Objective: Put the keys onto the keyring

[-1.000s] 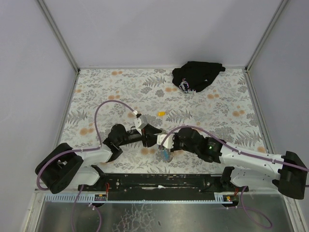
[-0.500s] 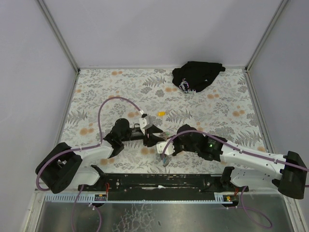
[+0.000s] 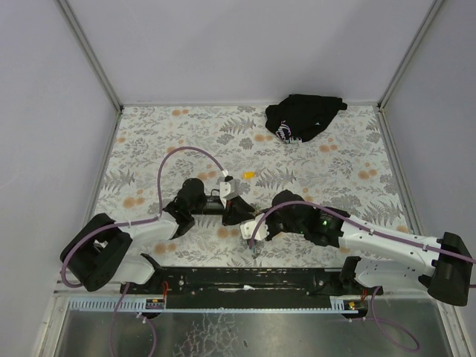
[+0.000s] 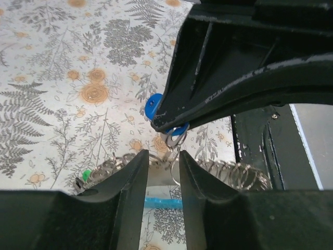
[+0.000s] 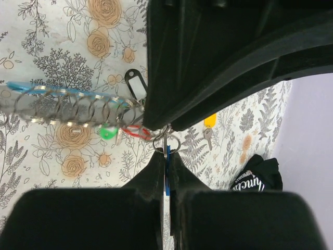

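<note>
Both arms meet low over the near middle of the desk [image 3: 149, 141]. The right tool [image 5: 166, 162] is pressed together on the blue-tagged keys [image 4: 153, 107], and a small silver loop shows just past its tips. The left tool [image 4: 163, 157] stands a little apart with silvery metal in the gap; we cannot tell whether it bites or only straddles.

The keyring [image 5: 140, 132] sits at the end of a coiled cord [image 5: 67, 109], beside a green tag [image 5: 107, 133] and right against the left tool's tip; keys and keyring are just beside each other, perhaps touching.

The cord's long axis runs crosswise to the left tool and away to one side; the keys point end-on at that tool's gap. We judge that the right arm, being the one with the keys, carries the move; the loop must be fed along that line into the ring; a small sideways slip would miss.
</note>
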Robot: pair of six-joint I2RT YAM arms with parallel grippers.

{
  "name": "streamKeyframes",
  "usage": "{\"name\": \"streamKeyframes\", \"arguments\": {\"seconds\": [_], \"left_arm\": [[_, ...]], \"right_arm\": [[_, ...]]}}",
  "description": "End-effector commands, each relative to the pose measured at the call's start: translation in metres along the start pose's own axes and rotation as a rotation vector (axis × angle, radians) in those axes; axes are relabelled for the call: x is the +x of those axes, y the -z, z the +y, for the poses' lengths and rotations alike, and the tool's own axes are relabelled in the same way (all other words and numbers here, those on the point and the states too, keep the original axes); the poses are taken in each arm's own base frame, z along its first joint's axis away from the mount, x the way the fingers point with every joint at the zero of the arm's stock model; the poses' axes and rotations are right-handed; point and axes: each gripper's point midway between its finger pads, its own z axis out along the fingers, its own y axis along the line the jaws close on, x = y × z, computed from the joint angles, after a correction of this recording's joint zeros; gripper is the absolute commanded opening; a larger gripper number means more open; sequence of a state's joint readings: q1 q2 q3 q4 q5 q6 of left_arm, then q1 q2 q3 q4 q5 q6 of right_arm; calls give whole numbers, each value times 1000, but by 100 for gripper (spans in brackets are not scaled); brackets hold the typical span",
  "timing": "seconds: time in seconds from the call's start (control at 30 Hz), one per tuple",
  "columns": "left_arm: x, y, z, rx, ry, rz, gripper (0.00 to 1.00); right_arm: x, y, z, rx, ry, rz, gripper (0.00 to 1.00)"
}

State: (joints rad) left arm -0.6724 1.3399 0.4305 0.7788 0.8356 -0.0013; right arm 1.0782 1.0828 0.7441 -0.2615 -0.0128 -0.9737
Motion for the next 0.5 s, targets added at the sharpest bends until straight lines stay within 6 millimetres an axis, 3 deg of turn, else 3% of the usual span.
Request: {"name": "streamKeyframes", "arguments": {"seconds": [0.0,0.47], "left_arm": [[-6,-3,-4,56,-15,3,29],[-9,-6,-12,109,2,3,25]], "right_arm": [[-23,9,-31,77,25,-60,0],[-23,7,-31,73,25,-59,0]]}}
